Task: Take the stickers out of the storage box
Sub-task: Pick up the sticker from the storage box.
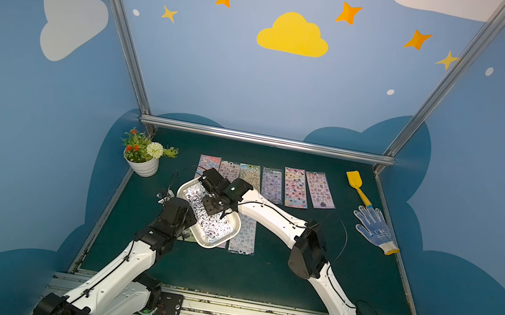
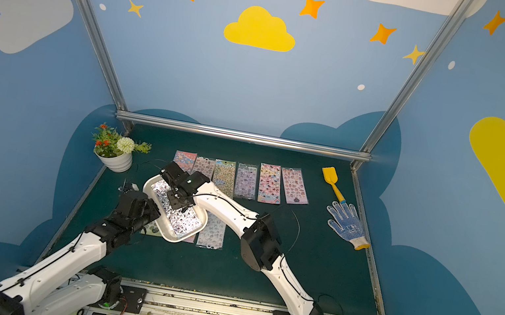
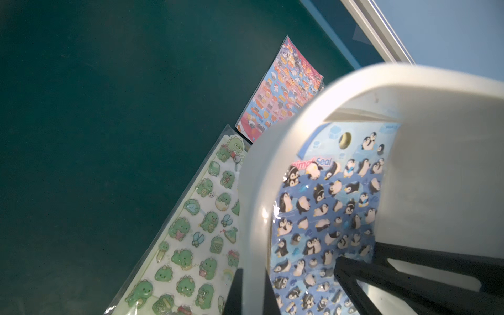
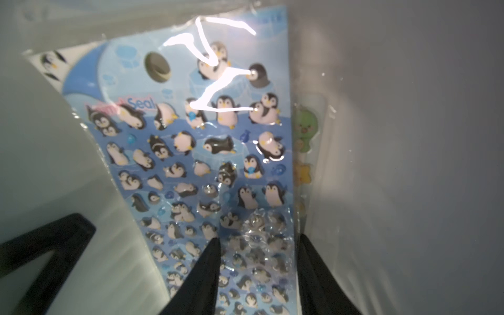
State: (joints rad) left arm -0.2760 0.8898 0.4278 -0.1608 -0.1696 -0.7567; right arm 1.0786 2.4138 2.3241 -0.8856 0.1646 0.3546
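Note:
The white storage box lies slantwise left of the table's middle, overlapping stickers on the mat. My left gripper is shut on its near left rim; in both top views the wrist hides the fingers. A glossy blue penguin sticker sheet lies in the box, with a sheet of green and yellow figures under it. My right gripper reaches down into the box. Its jaws are apart over the penguin sheet's crinkled edge beside the box wall.
Six sticker sheets lie in a row at the back. A green dinosaur sheet and a purple one lie partly under the box. A flower pot stands back left. A yellow shovel and glove lie right.

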